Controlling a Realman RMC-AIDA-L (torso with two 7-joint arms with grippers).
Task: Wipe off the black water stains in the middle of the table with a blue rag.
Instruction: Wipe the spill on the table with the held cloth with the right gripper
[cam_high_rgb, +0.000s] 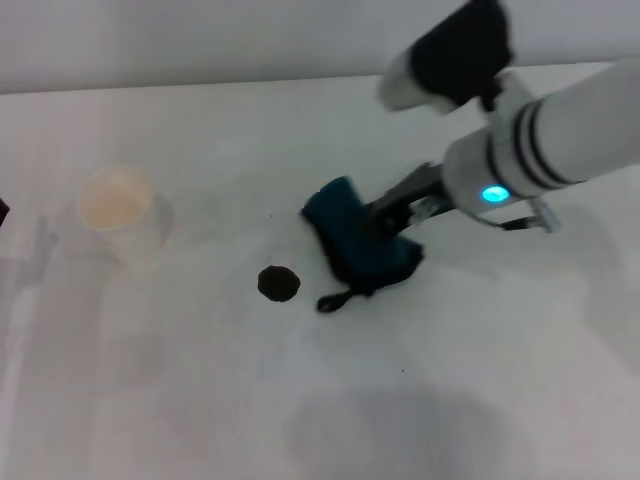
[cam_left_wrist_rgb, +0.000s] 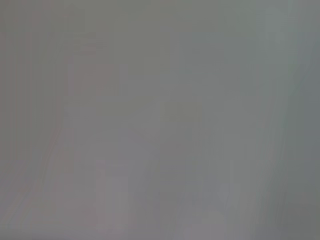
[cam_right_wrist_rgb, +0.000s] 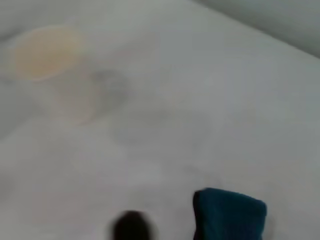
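The black stain (cam_high_rgb: 278, 283) lies on the white desk (cam_high_rgb: 480, 380), just beside the blue rag (cam_high_rgb: 358, 240) on its left and apart from it. The right tool (cam_high_rgb: 385, 218) is clenched on the rag, which is held just above the desk. A white cup (cam_high_rgb: 120, 215) stands well to the left.

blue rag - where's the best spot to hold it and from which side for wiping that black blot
Grip the blue rag on its bunched upper bulk, probably from the robot's right, where the right gripper already meets it. That leaves the edge towards the black water stain free. The thin trailing loop tag looks too flimsy to hold.
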